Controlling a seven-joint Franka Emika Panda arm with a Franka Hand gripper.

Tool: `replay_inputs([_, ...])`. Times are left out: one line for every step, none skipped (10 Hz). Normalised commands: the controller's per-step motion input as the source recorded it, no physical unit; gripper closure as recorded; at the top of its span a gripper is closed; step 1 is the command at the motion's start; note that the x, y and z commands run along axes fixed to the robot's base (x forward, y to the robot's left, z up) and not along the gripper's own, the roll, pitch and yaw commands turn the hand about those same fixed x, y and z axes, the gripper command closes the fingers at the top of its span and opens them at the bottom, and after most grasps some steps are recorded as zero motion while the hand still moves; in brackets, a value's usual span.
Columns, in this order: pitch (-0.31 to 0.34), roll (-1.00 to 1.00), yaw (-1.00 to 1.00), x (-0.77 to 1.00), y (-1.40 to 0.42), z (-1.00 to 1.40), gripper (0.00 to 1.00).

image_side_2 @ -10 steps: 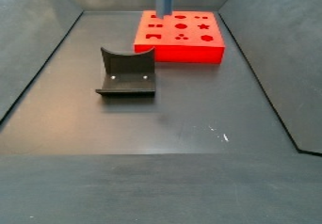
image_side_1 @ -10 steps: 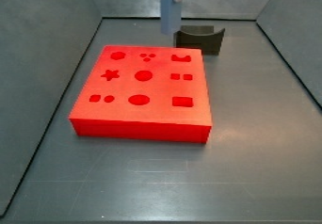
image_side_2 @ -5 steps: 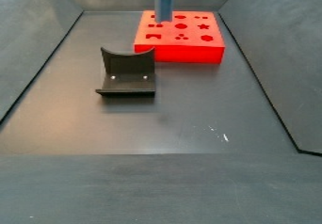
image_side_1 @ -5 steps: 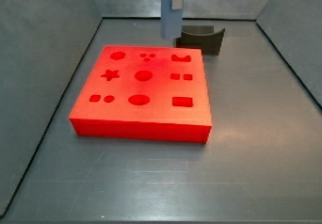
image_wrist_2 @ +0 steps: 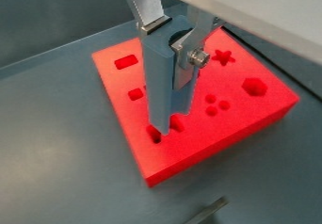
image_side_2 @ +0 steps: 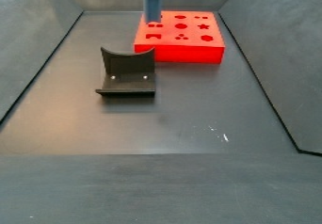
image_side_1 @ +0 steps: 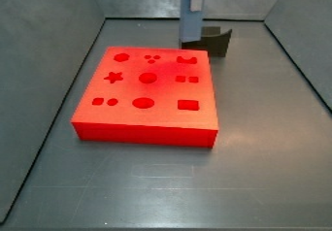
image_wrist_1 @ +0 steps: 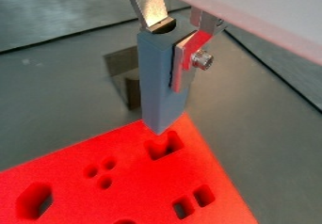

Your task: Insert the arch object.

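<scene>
My gripper [image_wrist_1: 172,35] is shut on the arch object [image_wrist_1: 161,82], a blue-grey block held upright with its semicircular notch up between the fingers. It also shows in a wrist view [image_wrist_2: 161,87]. Its lower end hangs just above the red board [image_wrist_1: 88,176], close to the arch-shaped hole [image_wrist_1: 161,148] by the board's edge. In a side view the arch object [image_side_1: 191,26] hangs over the board's far right corner [image_side_1: 195,52]. In a side view the arch object [image_side_2: 152,2] is above the board's [image_side_2: 180,49] left part. Whether it touches the board I cannot tell.
The red board [image_wrist_2: 233,110] has several shaped holes: star, circles, squares, hexagon. The dark fixture [image_side_1: 215,41] stands just behind the board; in a side view the fixture [image_side_2: 126,72] is on the grey floor in front. Grey walls enclose the floor.
The gripper with the arch object has shifted sideways over the board, towards the corner with the arch-shaped hole. The board and fixture have not moved.
</scene>
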Motion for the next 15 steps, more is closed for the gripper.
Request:
replay_inputs([0.071, 0.07, -0.69, 0.27, 0.01, -0.17, 1.0])
replay_inputs([0.107, 0.06, -0.73, 0.16, 0.02, -0.15, 1.0])
replay_inputs([0.119, 0.09, -0.72, 0.12, 0.0, -0.12, 1.0])
replay_inputs([0.131, 0.12, -0.67, 0.11, -0.05, -0.01, 1.0])
replay_inputs([0.171, 0.22, -0.33, 0.0, -0.25, 0.0, 1.0])
replay_inputs([0.154, 0.22, -0.26, 0.0, -0.34, 0.0, 1.0])
replay_inputs([0.149, 0.26, -0.24, 0.15, -0.41, 0.0, 1.0])
replay_inputs([0.114, 0.18, -0.1, 0.04, -0.17, 0.0, 1.0])
replay_inputs([0.01, 0.07, 0.0, 0.0, 0.0, -0.04, 1.0])
replay_inputs([0.0, 0.06, -0.01, 0.0, 0.0, -0.14, 1.0])
replay_inputs([0.0, 0.04, -0.01, 0.0, 0.0, -0.24, 1.0])
replay_inputs([0.0, 0.03, -0.01, 0.0, 0.0, -0.26, 1.0])
replay_inputs([0.0, 0.04, -0.02, 0.0, 0.0, -0.25, 1.0])
replay_inputs([0.0, 0.06, -0.11, 0.0, 0.0, -0.23, 1.0])
replay_inputs([0.0, 0.05, -0.22, 0.01, 0.0, -0.27, 1.0])
